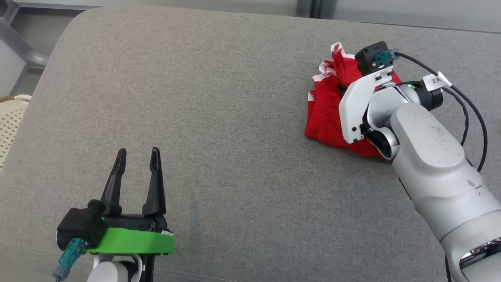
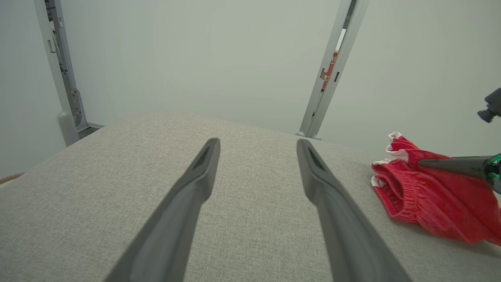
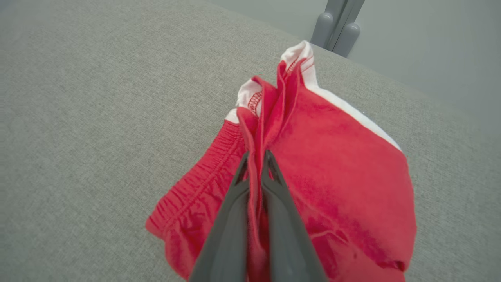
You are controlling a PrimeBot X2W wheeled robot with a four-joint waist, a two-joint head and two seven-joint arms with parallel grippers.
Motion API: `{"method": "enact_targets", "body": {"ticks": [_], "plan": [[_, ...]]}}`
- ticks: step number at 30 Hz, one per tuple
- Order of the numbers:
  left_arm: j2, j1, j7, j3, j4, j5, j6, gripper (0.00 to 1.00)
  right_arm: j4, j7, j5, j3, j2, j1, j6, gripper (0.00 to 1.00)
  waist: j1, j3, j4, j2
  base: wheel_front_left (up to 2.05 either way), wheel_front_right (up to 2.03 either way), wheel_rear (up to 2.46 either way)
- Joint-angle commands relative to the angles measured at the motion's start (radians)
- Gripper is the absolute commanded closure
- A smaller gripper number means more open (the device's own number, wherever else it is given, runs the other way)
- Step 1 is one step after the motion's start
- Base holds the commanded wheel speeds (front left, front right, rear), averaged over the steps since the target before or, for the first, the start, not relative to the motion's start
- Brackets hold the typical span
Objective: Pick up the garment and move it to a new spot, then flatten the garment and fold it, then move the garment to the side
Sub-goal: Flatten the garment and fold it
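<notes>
One grey upholstered surface (image 1: 235, 117) spans the head view. One red garment (image 1: 327, 117) with white trim lies crumpled on it toward two o'clock. There are two grippers. The right gripper (image 3: 256, 156) has its fingers pressed together, pinching a raised fold of the red garment between them. The left gripper (image 1: 139, 152), at seven o'clock, stands spread, well apart from the cloth.

Grey fabric cushion (image 1: 235, 117), cream perforated basket (image 1: 9, 125), grey metal post (image 2: 332, 78)

Silver-white arm (image 1: 426, 145), black cables (image 1: 466, 117), green bracket (image 1: 133, 241), dark claw fingers (image 1: 155, 184)
</notes>
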Motion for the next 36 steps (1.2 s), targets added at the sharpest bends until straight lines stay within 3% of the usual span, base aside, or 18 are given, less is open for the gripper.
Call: {"method": "enact_targets", "body": {"ticks": [1,8,9,10,14,18,27,28,29,30,36], "plan": [[0.003,-0.010,-0.003,-0.003,0.000,-0.011,0.003,0.00,-0.008,0.006,-0.011,0.001,0.004,0.018,-0.002,1.00,0.0000,-0.001,0.006,0.0000,0.00,0.00,0.00],[0.003,-0.004,-0.003,-0.005,0.002,-0.008,0.007,0.00,-0.004,0.011,-0.036,-0.025,0.039,0.048,-0.002,0.99,0.0000,-0.008,0.014,0.0000,0.00,0.00,0.00],[0.003,-0.004,-0.003,-0.005,0.003,-0.009,0.007,0.00,-0.003,0.011,-0.035,-0.031,0.044,0.051,-0.002,0.77,0.0000,-0.009,0.015,0.0000,0.00,0.00,0.00],[0.003,-0.003,-0.003,-0.006,0.003,-0.009,0.007,0.00,-0.003,0.007,-0.033,-0.038,0.052,0.052,-0.002,0.00,0.0000,-0.010,0.015,0.0000,0.00,0.00,0.00],[0.003,0.006,-0.003,-0.007,0.008,-0.010,0.005,0.00,-0.027,-0.039,0.000,-0.087,0.075,0.053,-0.002,0.00,0.0000,-0.021,0.013,0.0000,0.00,0.00,0.00],[0.003,0.025,-0.003,-0.002,0.012,-0.002,0.003,0.00,-0.106,-0.091,0.128,-0.150,0.105,0.069,-0.002,0.00,0.0000,-0.044,0.005,0.0000,0.00,0.00,0.00],[0.003,0.042,-0.003,0.009,0.013,0.010,-0.008,0.00,-0.163,-0.168,0.033,-0.283,-0.054,0.175,-0.001,0.00,0.0000,-0.077,-0.022,0.0000,0.00,0.00,0.00],[0.003,0.042,-0.003,0.007,0.010,0.010,-0.007,0.00,-0.154,-0.163,0.016,-0.303,-0.070,0.198,-0.001,0.06,0.0000,-0.076,-0.024,0.0000,0.00,0.00,0.00],[0.003,0.041,-0.003,0.005,0.008,0.010,-0.008,0.00,-0.149,-0.158,-0.001,-0.313,-0.081,0.212,-0.001,0.61,0.0000,-0.072,-0.026,0.0000,0.00,0.00,0.00],[0.003,0.037,-0.003,0.003,0.005,0.010,-0.008,0.00,-0.143,-0.152,-0.015,-0.318,-0.088,0.226,-0.001,1.00,0.0000,-0.066,-0.028,0.0000,0.00,0.00,0.00],[0.003,0.007,-0.003,0.006,-0.006,0.005,-0.008,0.00,-0.139,-0.085,-0.043,-0.242,-0.095,0.260,-0.001,1.00,0.0000,-0.025,-0.039,0.0000,0.00,0.00,0.00]]}}
